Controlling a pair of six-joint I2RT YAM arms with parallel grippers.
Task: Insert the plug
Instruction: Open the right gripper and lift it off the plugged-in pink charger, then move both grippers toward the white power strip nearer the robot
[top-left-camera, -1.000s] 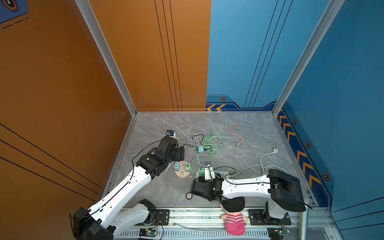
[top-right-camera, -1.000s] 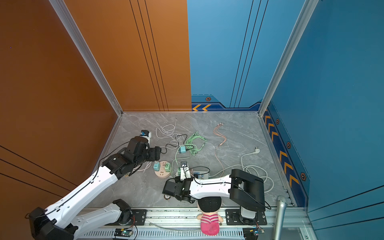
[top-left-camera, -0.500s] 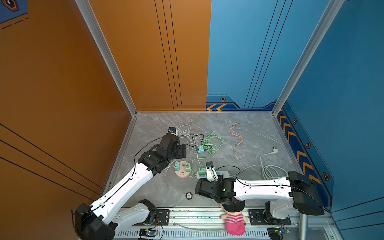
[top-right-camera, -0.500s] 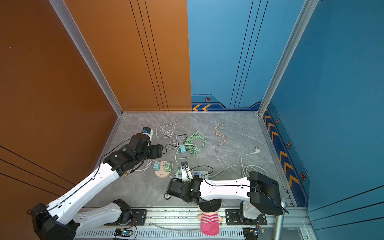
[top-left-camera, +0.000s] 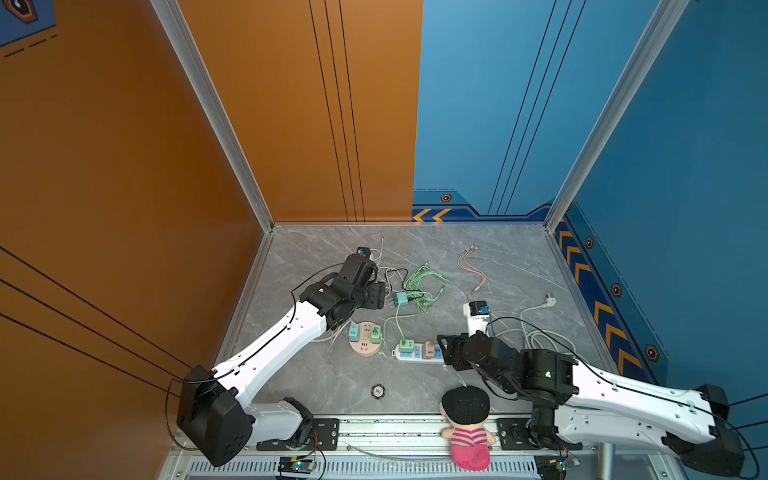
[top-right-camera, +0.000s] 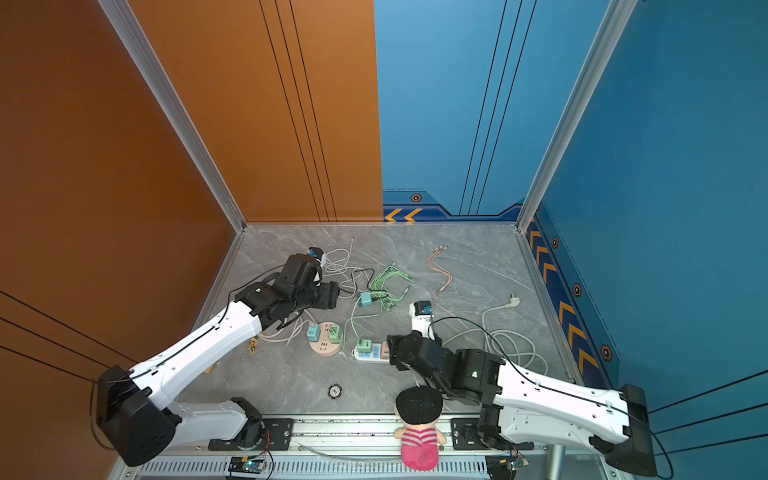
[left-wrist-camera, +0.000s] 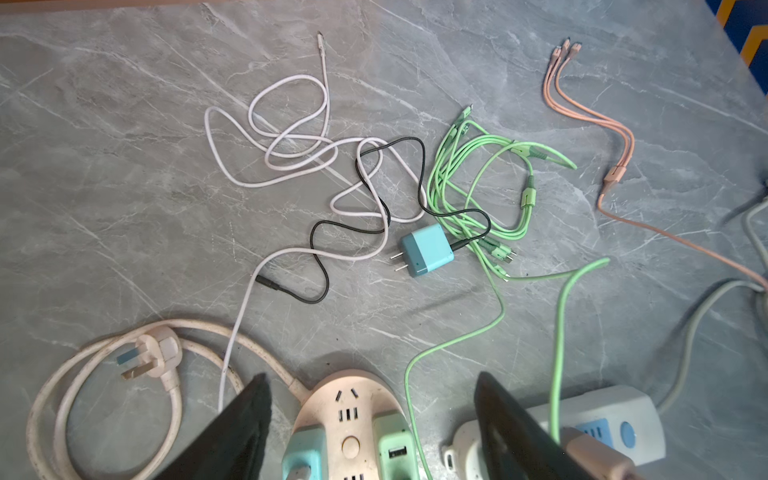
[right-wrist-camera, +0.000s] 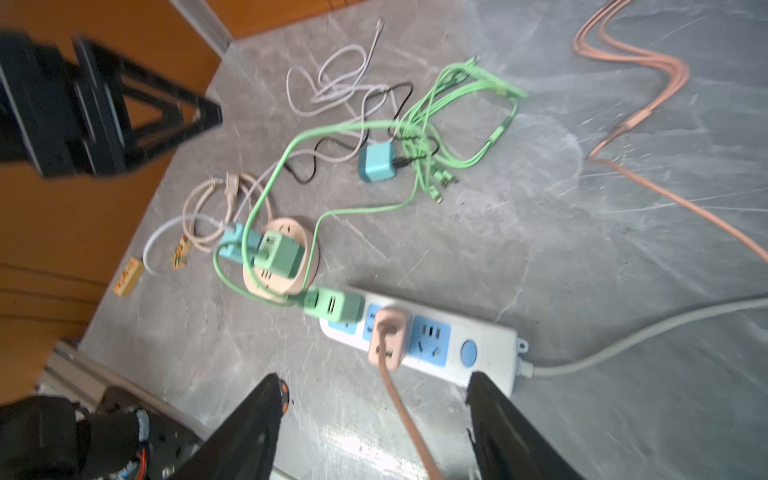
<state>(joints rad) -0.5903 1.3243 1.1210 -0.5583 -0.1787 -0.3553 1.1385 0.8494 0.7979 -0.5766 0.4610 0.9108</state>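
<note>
Left gripper (left-wrist-camera: 370, 376) apart from blue plug (left-wrist-camera: 428, 249)

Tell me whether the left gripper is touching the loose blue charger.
Apart. The left wrist view shows the blue charger lying on the table, with bare marble between it and the left gripper, whose jaws stand open.

Five chargers (top-left-camera: 401, 298), two power strips (top-left-camera: 417, 356), one doll (top-left-camera: 465, 432)

Teal plug (top-right-camera: 366, 299) amid green cables (top-right-camera: 392, 279)
</note>
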